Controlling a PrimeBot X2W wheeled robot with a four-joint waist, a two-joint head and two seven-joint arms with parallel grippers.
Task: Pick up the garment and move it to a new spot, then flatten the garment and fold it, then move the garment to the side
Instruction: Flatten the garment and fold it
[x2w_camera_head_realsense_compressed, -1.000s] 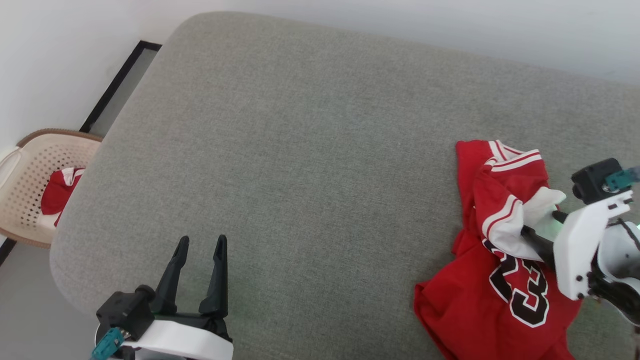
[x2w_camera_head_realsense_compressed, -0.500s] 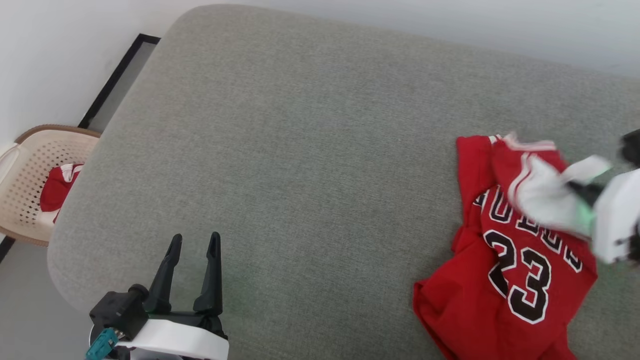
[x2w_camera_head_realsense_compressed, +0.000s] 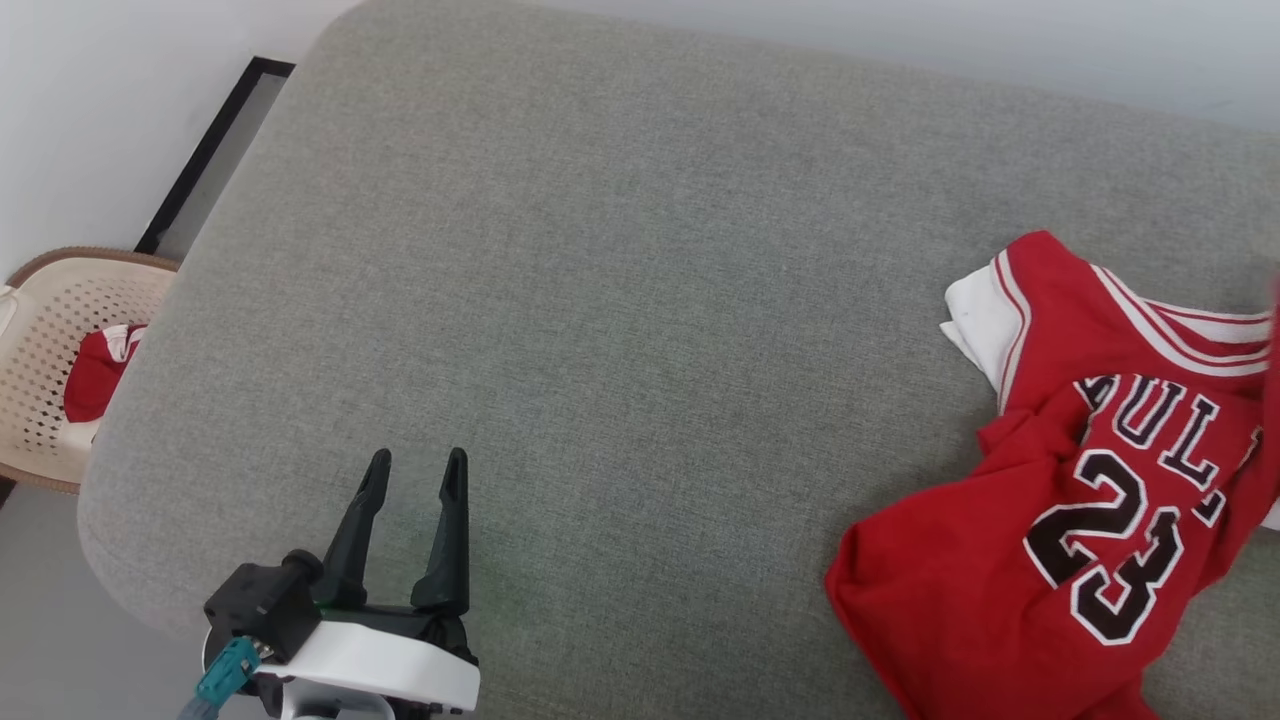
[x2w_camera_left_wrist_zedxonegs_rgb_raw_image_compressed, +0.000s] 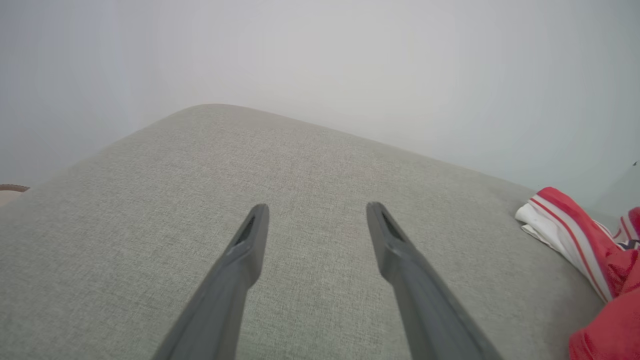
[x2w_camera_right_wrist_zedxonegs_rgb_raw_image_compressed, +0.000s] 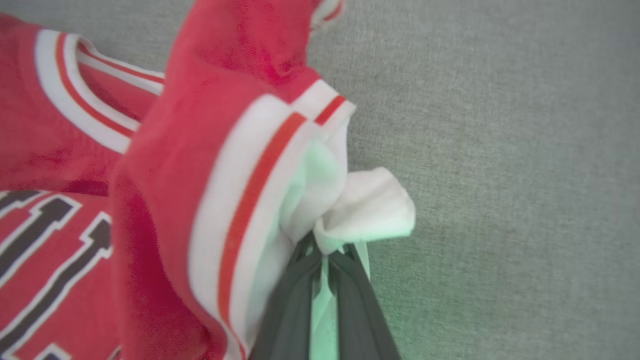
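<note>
the garment (x2w_camera_head_realsense_compressed: 1090, 470) lies at the right end of the grey cushion (x2w_camera_head_realsense_compressed: 620, 300), its "bulls" lettering and 23 facing up, the lower hem still crumpled. a second ago the chest was bunched over and only the number showed; now the upper part is drawn out to the right. the right claw (x2w_camera_right_wrist_zedxonegs_rgb_raw_image_compressed: 324, 252), which then stood open around the white sleeve (x2w_camera_right_wrist_zedxonegs_rgb_raw_image_compressed: 370, 210), is now clenched on it, with cloth pinched between its tips. we judge the flattening has begun and the release of the sleeve comes next. the left claw (x2w_camera_head_realsense_compressed: 415, 465) hangs released and empty over bare cushion, well apart. past the cushion's left end, a basket (x2w_camera_head_realsense_compressed: 45, 290) holds a smaller red-and-white cloth (x2w_camera_head_realsense_compressed: 90, 370).
</note>
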